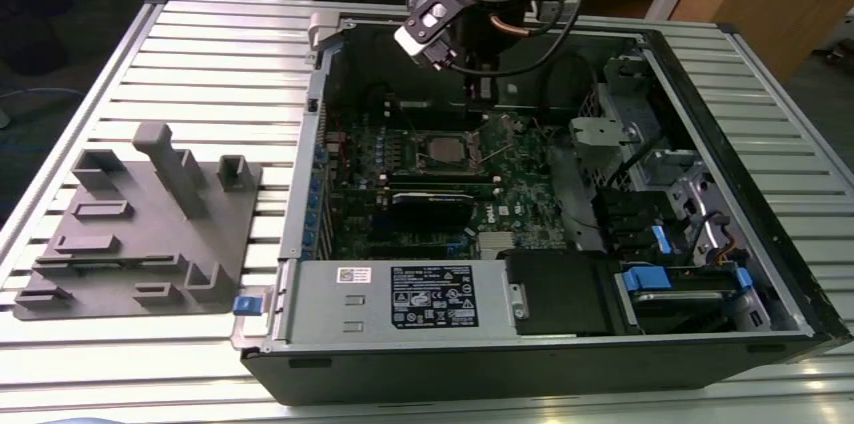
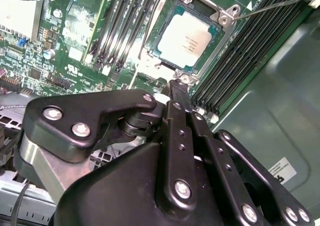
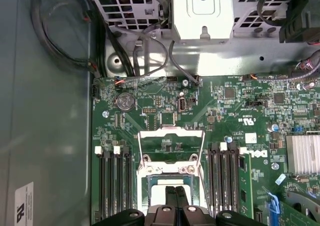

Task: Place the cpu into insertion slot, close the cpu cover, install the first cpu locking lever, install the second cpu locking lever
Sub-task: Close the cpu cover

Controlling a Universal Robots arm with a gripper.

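- Closest to your lens in the second wrist view is the one gripper (image 2: 177, 85). Its two black fingers are pressed together with nothing between them.
- You have the fingertips just beside one corner of the insertion slot (image 2: 218, 17). Whether they touch it, you cannot tell.
- Count one cpu (image 2: 186, 39). It lies flat in the slot with its silver-grey top facing up.
- Count one cpu cover (image 3: 170, 133). It is swung open off the slot, and green board shows through its square window.
- One thin metal rod (image 2: 270, 5) slants away from a corner of the slot, raised off the board.
- Two banks of black memory slots (image 3: 116, 183) flank the socket, one on each side.
- On the board you also have one coin battery (image 3: 124, 102) and one finned heat sink (image 3: 302, 153).
- From the exterior view, the arm comes in from twelve o'clock and hangs over the open computer case (image 1: 747, 74).
- One labelled power supply (image 1: 400, 294) sits at six o'clock from the socket.
- One grey moulded fixture (image 1: 134, 224) rests on the slatted table (image 1: 214, 44) at nine o'clock, well apart from the case.
- Black cables (image 3: 55, 31) loop along the case wall, away from the fingers.
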